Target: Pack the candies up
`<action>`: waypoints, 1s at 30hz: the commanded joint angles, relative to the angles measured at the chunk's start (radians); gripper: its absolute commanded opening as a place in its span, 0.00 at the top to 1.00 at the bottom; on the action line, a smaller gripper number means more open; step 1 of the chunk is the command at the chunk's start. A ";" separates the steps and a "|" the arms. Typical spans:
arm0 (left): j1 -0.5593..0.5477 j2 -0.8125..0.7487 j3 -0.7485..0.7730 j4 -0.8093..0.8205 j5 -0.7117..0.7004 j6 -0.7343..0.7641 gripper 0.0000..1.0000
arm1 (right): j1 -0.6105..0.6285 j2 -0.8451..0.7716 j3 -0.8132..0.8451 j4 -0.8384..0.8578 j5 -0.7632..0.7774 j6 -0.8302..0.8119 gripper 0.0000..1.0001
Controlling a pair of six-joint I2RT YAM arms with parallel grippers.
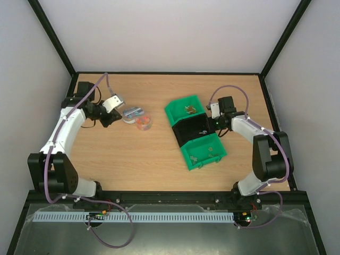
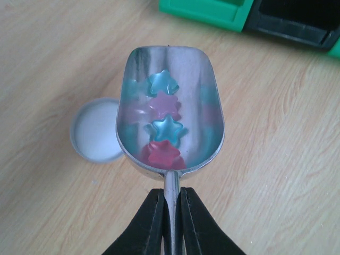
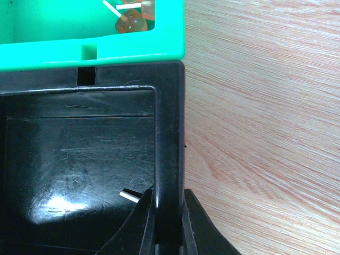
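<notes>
Four candies (image 2: 163, 104) lay in the scoop (image 2: 204, 90) at frame centre, handle pinched in the left jaws; right jaws gripped the wall of the black bin (image 3: 169, 133). Level carry seemed vital against spills.

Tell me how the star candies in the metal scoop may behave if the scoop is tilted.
The star candies lie loose on smooth, shiny metal, so they would probably slide out readily. They look small and light, so a jerk might bounce them over the low rim of the scoop.
</notes>
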 commanded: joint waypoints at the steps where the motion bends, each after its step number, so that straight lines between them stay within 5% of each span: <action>1: 0.004 0.046 0.054 -0.130 -0.070 0.074 0.98 | -0.005 0.022 0.023 -0.060 -0.026 -0.057 0.99; 30: -0.174 0.232 0.254 -0.242 -0.379 0.012 0.98 | -0.011 -0.002 0.016 -0.139 -0.074 -0.230 0.99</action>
